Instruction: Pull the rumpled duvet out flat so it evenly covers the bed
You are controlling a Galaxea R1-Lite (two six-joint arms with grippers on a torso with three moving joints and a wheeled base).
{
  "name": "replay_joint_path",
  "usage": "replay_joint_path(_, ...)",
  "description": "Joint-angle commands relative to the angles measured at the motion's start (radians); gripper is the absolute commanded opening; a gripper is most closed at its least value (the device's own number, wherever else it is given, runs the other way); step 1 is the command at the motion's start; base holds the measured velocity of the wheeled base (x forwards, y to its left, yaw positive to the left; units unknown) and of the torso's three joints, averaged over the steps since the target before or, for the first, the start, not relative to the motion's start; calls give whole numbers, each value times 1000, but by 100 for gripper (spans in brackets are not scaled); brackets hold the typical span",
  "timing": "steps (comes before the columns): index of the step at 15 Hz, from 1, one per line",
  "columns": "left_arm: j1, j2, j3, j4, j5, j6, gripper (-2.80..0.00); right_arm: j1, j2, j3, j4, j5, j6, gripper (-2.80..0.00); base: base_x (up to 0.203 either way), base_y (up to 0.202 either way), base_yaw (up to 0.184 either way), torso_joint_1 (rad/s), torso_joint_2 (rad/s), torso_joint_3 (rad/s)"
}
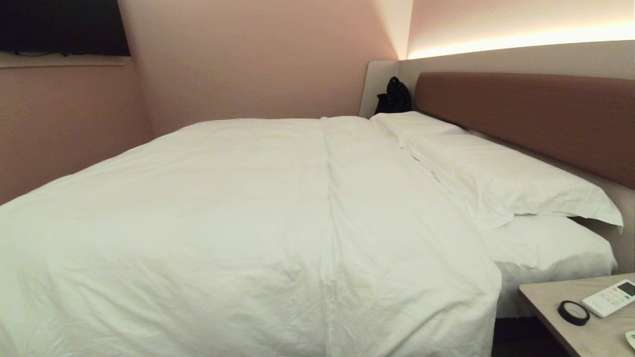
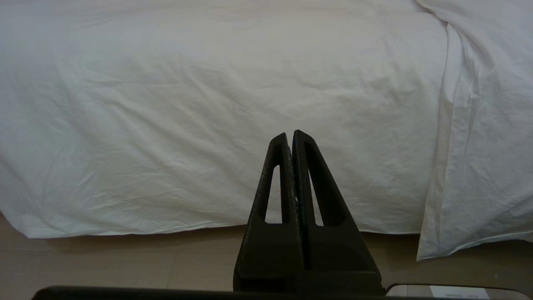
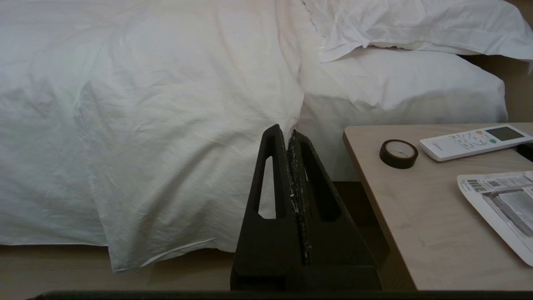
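Both tools, left tool (image 2: pixel 290 134) and right tool (image 3: pixel 286 129), hang clenched, empty, at the bedside. Puffy creased white duvet (image 1: pixel 238 223) covers the wide brown-headboarded bed (image 1: pixel 526 111), its seam running 12-to-6, headboard at 2 o'clock.

White duvet (image 1: pixel 223 223) lies spread over the bed (image 1: pixel 545 258).

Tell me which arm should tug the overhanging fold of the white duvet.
Right, probably: the shut right gripper faces the puffy white cotton duvet's hanging fold beside the beige wooden nightstand; the shut left gripper faces smoother cover.
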Motion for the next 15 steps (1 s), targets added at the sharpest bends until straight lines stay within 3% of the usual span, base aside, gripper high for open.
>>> replay_joint_path(1,0,0,0,1,1,-1,-280,-1,-1,0,0,0,-2,-280,0,0,0,0,0,0)
replay_joint_path(15,0,0,0,1,2,4,-280,0,-1,0,0,0,-2,-280,0,0,0,0,0,0)
